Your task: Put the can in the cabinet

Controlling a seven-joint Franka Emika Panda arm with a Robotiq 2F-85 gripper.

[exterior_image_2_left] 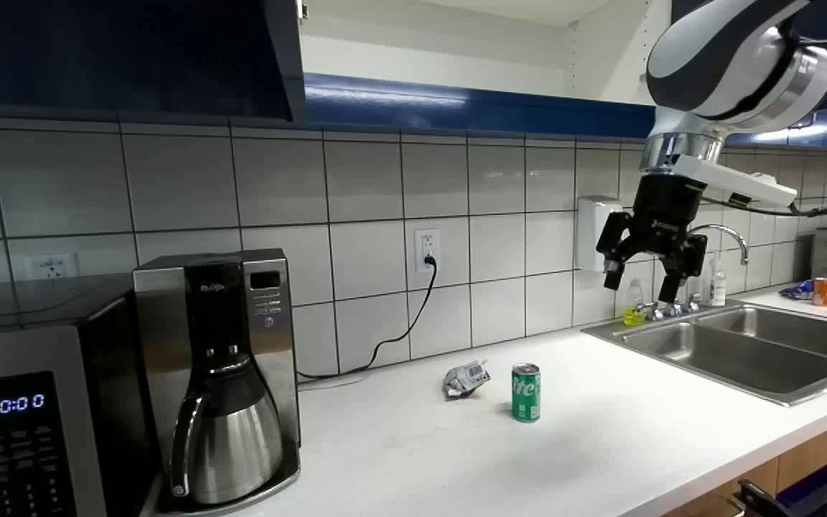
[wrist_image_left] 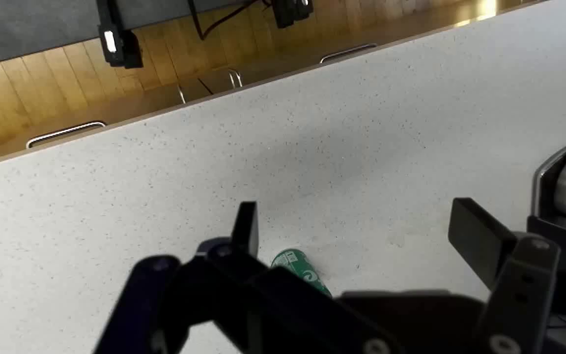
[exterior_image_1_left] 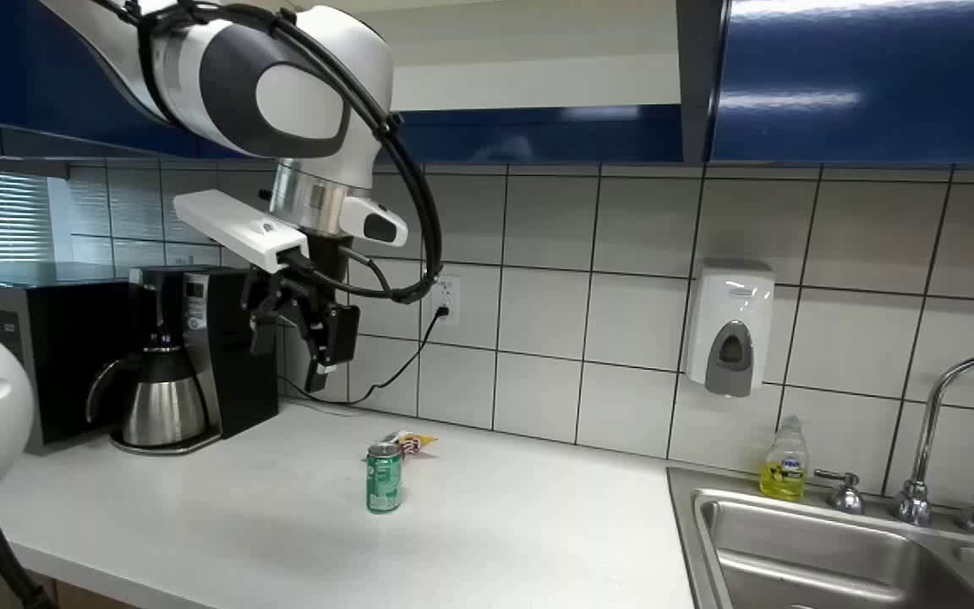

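The green can (exterior_image_1_left: 384,480) stands upright on the white counter; it also stands there in an exterior view (exterior_image_2_left: 526,393). In the wrist view the can (wrist_image_left: 297,263) is partly hidden behind a gripper finger. The overhead cabinet (exterior_image_1_left: 538,135) has dark-blue fronts and a pale interior; its middle section is open in both exterior views (exterior_image_2_left: 471,106). My gripper (exterior_image_1_left: 291,355) is open and empty, pointing down above the counter. It is higher than the can and apart from it, as an exterior view (exterior_image_2_left: 640,286) and the wrist view (wrist_image_left: 354,221) also show.
A crumpled wrapper (exterior_image_2_left: 466,379) lies beside the can. A coffee maker (exterior_image_1_left: 167,397) and a microwave (exterior_image_2_left: 19,402) stand at one end of the counter. A sink (exterior_image_1_left: 707,550), yellow dish soap (exterior_image_1_left: 784,465) and a wall dispenser (exterior_image_1_left: 732,330) are at the other. A cord (exterior_image_2_left: 413,323) runs along the wall.
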